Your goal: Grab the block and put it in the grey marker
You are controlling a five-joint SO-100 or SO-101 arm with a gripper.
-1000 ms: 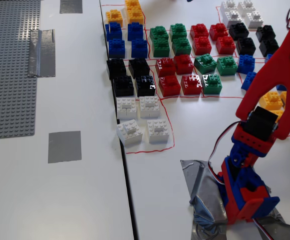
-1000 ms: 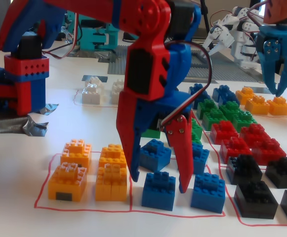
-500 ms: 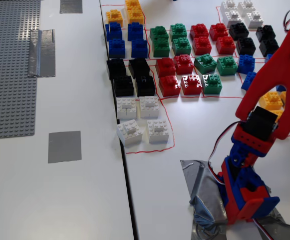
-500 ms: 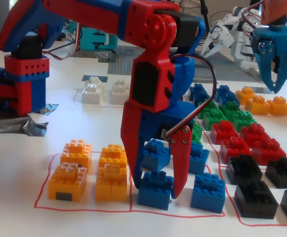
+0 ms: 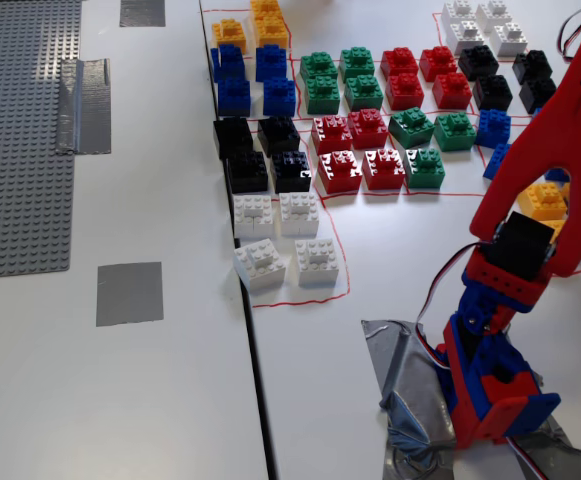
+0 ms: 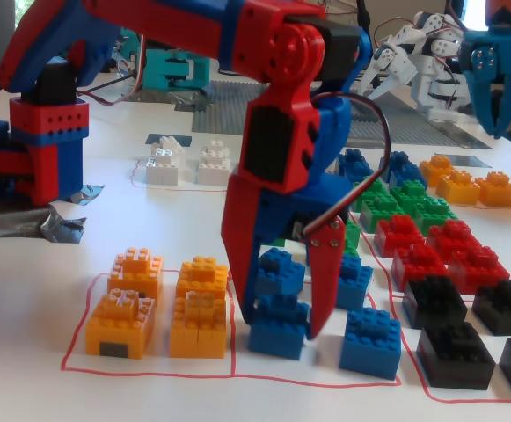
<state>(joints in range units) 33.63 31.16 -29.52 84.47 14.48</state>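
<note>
Nearest the lens in a fixed view, the blue block [image 6: 279,327] sits on the white table [image 6: 26,352] inside a red-outlined patch, with the red gripper [image 6: 283,318] straddling it, its two fingers parted just wider than the block and standing at either side without clearly squeezing it. Crowding it are another blue block [image 6: 371,343] just beside on the right, a blue one [image 6: 280,268] right behind, and orange blocks [image 6: 200,323] to the left, while black blocks [image 6: 453,352] lie further right. It stands upright, studs up, its long axis running roughly left-right in that view; the grey tape marker [image 5: 130,293] lies well apart across the table seam.
</note>
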